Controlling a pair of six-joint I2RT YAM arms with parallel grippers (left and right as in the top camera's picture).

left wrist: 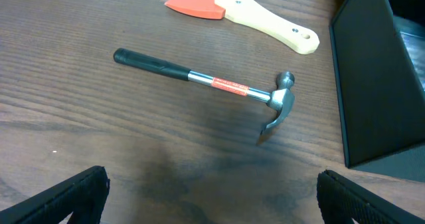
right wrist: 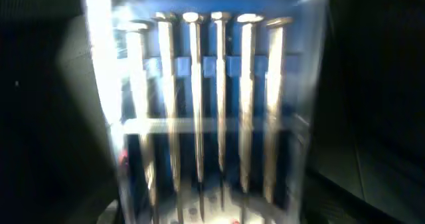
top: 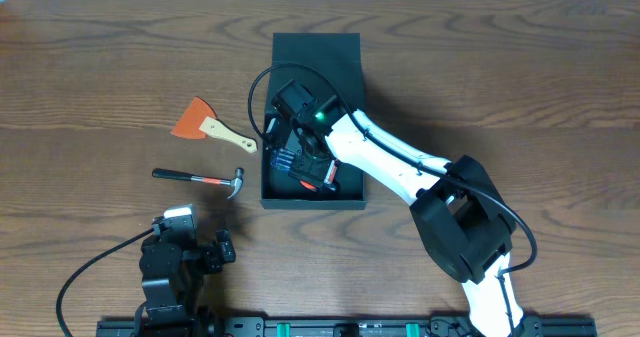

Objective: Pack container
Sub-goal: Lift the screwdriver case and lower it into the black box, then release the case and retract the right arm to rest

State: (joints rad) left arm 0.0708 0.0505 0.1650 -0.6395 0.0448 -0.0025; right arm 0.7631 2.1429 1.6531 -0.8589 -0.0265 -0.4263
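The container (top: 314, 55), a matte black box with its flap lid laid back, sits at the table's middle; its side wall (left wrist: 372, 84) shows at the right of the left wrist view. My right gripper (top: 305, 155) reaches down into it, over a blue case of bits (top: 288, 160). That clear-fronted case (right wrist: 206, 104) with several metal bits fills the right wrist view and hides the fingers, so I cannot see whether it is held. My left gripper (top: 225, 249) (left wrist: 212, 201) stands open and empty near the front edge, short of the hammer (left wrist: 206, 81).
A hammer (top: 200, 178) with a black grip lies left of the container. Beyond it lies an orange scraper (top: 205, 125) (left wrist: 232, 4) with a pale wooden handle. Something red and black (top: 322, 182) lies in the container's near corner.
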